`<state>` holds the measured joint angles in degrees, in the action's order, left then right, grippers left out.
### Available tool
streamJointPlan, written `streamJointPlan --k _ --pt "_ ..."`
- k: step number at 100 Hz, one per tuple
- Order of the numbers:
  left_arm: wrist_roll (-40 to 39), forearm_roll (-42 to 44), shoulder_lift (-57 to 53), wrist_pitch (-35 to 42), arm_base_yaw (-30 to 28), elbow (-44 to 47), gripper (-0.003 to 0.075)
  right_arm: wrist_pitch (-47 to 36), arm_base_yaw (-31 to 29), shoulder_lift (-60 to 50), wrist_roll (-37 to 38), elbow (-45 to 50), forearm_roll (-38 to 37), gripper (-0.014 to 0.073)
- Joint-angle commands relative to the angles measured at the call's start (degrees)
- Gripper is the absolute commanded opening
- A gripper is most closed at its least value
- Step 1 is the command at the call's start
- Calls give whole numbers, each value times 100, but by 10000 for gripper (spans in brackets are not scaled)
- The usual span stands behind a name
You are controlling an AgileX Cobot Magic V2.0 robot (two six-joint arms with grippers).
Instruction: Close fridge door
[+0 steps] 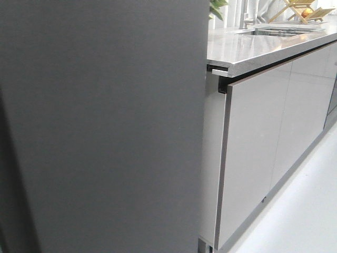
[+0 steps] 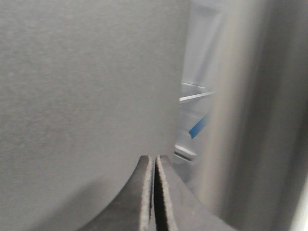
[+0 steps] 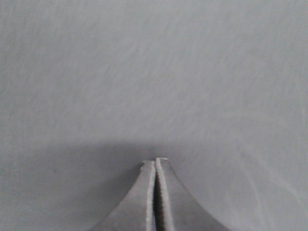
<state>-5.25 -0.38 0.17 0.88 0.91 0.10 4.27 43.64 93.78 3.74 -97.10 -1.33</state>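
Note:
The fridge door (image 1: 105,121) is a tall matte dark-grey panel that fills the left of the front view, taller than the counter. In the left wrist view the door (image 2: 82,86) fills the left, and past its edge a gap shows the white lining with a clear bin (image 2: 192,98) and a blue tape strip (image 2: 198,127). My left gripper (image 2: 154,158) is shut and empty, its tips at the door's face near that edge. My right gripper (image 3: 155,160) is shut and empty, its tips against the flat grey door (image 3: 154,72). Neither gripper shows in the front view.
A grey counter (image 1: 253,45) with a sink (image 1: 279,30) runs to the right, with glossy light-grey cabinet fronts (image 1: 258,142) below it. A wooden rack (image 1: 303,10) stands at the far end. White floor (image 1: 300,211) lies at the lower right.

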Motion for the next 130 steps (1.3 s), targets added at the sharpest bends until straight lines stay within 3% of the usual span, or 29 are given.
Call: streamJointPlan --k 1,24,36,61,97,130 --pt "-20 -9 109 440 46 160 -21 -588 14 285 -5 -529 -44 -76" --pt "-20 -9 109 440 46 160 -21 -764 14 794 -5 -821 -44 -76" --pt "-20 -9 109 440 46 160 -21 -427 -120 817 -5 -821 -57 -76" --pt "-20 -9 109 440 46 160 -21 -287 -615 256 -5 -350 -131 -76" --pt "-20 -9 109 440 46 160 -21 -1049 -1756 -1926 -5 2359 -277 -76" --pt "-20 -9 109 440 46 160 -21 -1108 -3040 -4395 -5 4820 -277 -76"
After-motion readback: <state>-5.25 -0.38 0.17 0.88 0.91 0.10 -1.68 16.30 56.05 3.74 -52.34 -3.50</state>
